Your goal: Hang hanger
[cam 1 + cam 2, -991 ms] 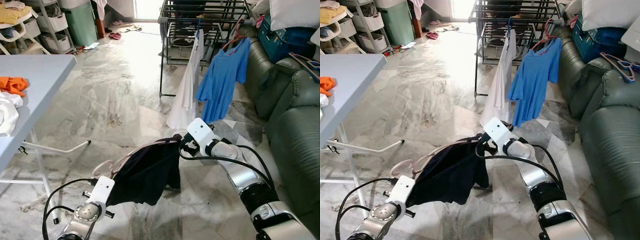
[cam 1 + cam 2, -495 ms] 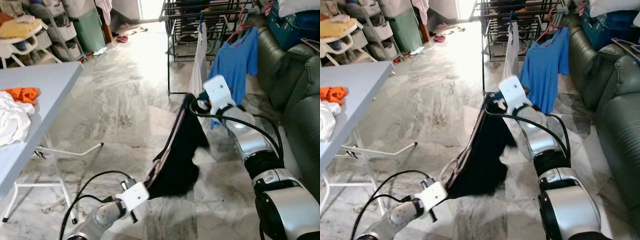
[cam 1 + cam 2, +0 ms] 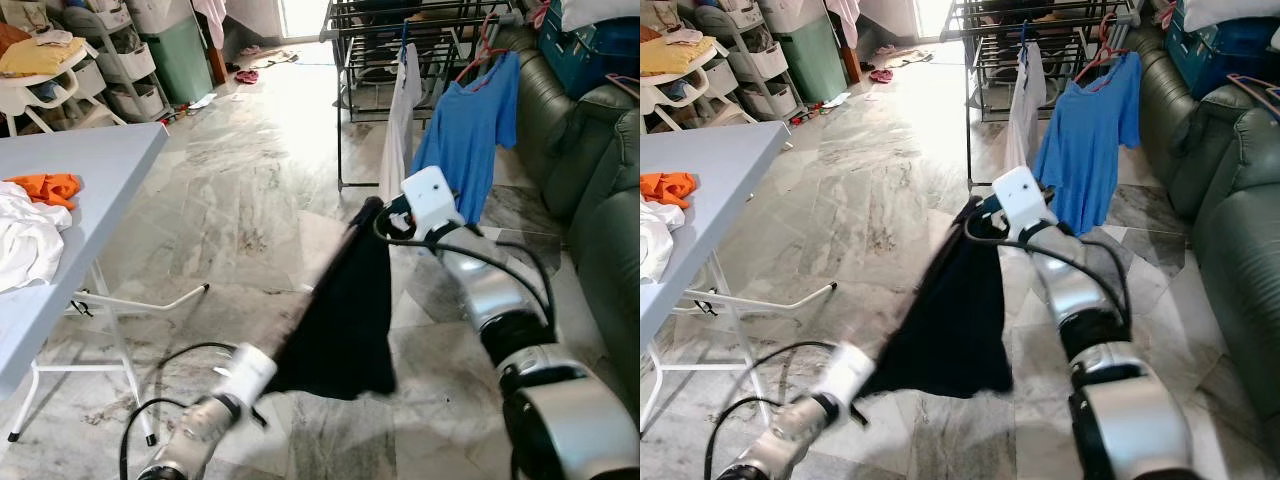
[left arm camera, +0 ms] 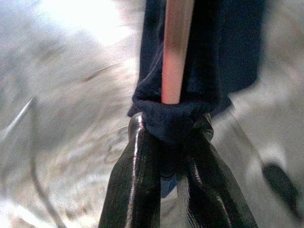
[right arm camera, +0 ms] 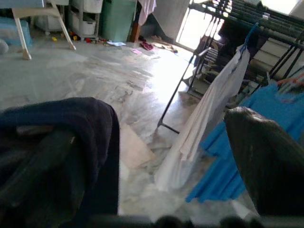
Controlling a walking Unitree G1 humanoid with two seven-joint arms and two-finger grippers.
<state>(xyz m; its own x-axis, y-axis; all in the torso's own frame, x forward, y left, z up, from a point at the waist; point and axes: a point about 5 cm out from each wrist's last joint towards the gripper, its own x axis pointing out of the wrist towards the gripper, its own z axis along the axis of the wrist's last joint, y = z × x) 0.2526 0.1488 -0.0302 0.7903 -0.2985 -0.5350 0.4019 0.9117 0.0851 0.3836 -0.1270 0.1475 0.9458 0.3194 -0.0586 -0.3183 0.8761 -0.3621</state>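
Observation:
A dark navy garment (image 3: 345, 310) on a pink hanger (image 4: 176, 47) is stretched aslant between my two grippers above the floor. My left gripper (image 3: 268, 372), low and blurred, is shut on the garment's lower end and the hanger bar (image 4: 173, 128). My right gripper (image 3: 378, 213) holds up the top end. In the right wrist view its fingers stand wide apart, with the cloth (image 5: 80, 123) draped over one of them. The drying rack (image 3: 420, 20) stands just beyond, with a blue shirt (image 3: 470, 120) and a white garment (image 3: 398, 120) hanging from it.
A grey table (image 3: 90, 170) on my left carries orange (image 3: 45, 187) and white (image 3: 25, 240) clothes. A green sofa (image 3: 600, 200) runs along the right. Shelves and bins (image 3: 110, 50) stand at the back left. Marble floor (image 3: 230, 200) lies open between table and rack.
The right gripper rose with the garment's top end toward the rack, then dropped slightly. The left gripper swung with the lower end and is now blurred. The camera has also shifted.

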